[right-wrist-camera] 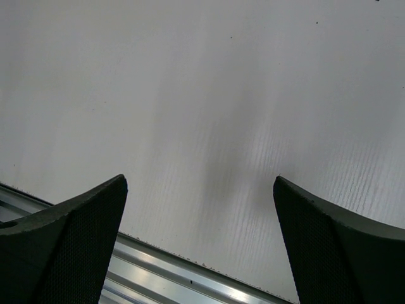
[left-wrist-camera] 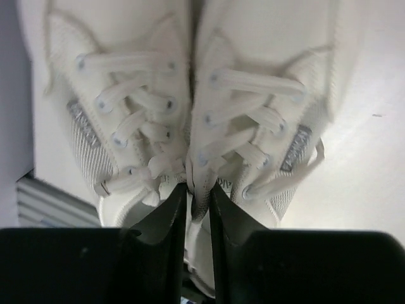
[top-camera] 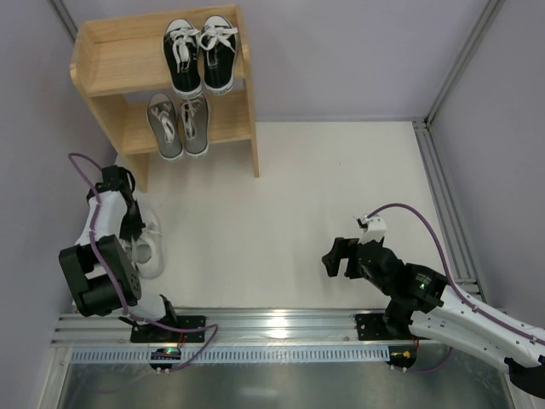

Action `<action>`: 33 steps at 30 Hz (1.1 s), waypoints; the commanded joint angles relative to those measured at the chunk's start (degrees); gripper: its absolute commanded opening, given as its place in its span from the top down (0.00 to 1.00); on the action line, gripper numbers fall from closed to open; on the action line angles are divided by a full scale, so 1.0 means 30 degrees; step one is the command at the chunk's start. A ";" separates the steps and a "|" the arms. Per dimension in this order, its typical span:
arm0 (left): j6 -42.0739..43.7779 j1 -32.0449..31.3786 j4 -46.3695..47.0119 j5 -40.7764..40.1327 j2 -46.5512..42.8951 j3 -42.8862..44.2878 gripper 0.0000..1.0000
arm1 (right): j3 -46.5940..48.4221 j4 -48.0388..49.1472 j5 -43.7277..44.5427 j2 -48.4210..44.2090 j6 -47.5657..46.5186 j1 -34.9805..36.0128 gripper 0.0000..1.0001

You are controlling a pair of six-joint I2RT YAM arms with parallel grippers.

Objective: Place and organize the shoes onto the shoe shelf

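Inner collars of the all-white lace-up sneakers [left-wrist-camera: 253,95] pinched together by the left claw [left-wrist-camera: 199,190]

The grip should be kept firm and the lift level, lest one shoe slip; on the desk [top-camera: 298,213], heels lie at the claw, toes pointed straight away, long axes parallel, one shoe each side; the light wooden two-tier shoe shelf [top-camera: 102,60] stands beyond the toes; the right claw [right-wrist-camera: 199,179] is spread.

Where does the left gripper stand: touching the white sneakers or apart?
Touching. Left wrist view shows the left gripper pinching the white sneakers' adjoining inner edges.
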 commanded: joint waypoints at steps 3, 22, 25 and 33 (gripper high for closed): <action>-0.1317 -0.0911 0.1829 0.4561 -0.1551 0.0709 1.00 | 0.0829 -0.0322 0.0770 -0.0080 0.0688 -0.0030 0.03; -0.2756 -0.2320 0.1859 0.0466 -0.4833 -0.0374 0.65 | 0.0830 -0.0148 0.0945 0.0329 0.1598 -0.0001 0.03; -0.2785 -0.2290 0.1858 -0.0821 -0.5271 -0.1105 0.37 | 0.0684 0.0116 0.0799 0.0242 0.1247 -0.0001 0.03; -0.3108 -0.0274 0.1537 -0.2760 -0.6241 -0.1694 0.20 | 0.0332 -0.0087 0.0799 -0.0929 0.0339 -0.0001 0.03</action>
